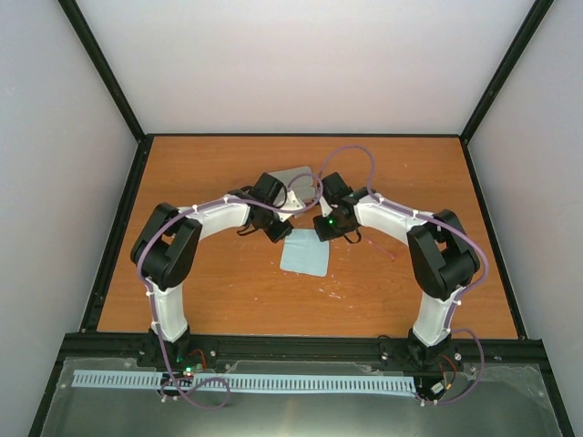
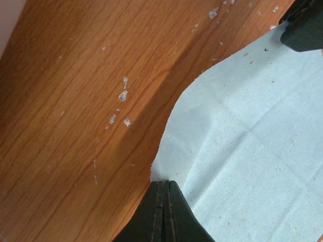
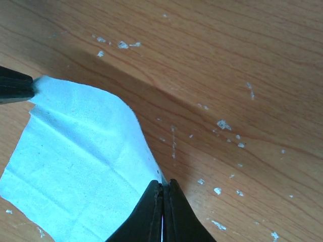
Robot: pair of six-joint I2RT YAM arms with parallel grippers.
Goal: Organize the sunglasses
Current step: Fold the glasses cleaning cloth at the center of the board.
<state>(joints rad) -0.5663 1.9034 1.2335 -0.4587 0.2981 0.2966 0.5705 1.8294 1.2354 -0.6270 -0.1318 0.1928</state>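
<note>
A light blue square cloth [image 1: 304, 254] lies at the table's middle. My left gripper [image 1: 283, 232] is shut on its far left corner, and in the left wrist view the closed tips [image 2: 164, 184] pinch the cloth [image 2: 247, 146] at its edge. My right gripper [image 1: 324, 228] is shut on the far right corner, its tips [image 3: 162, 185] meeting on the cloth [image 3: 75, 156]. The held edge is raised and casts a shadow on the wood. A faint thin reddish line [image 1: 388, 248], possibly part of the sunglasses, lies right of the right gripper. Otherwise the sunglasses are not discernible.
A grey rectangular object [image 1: 293, 176] sits just behind the two grippers, partly hidden by them. The orange wooden table [image 1: 209, 291] carries small white flecks. Black frame rails border it, and grey walls stand close on the left, right and back.
</note>
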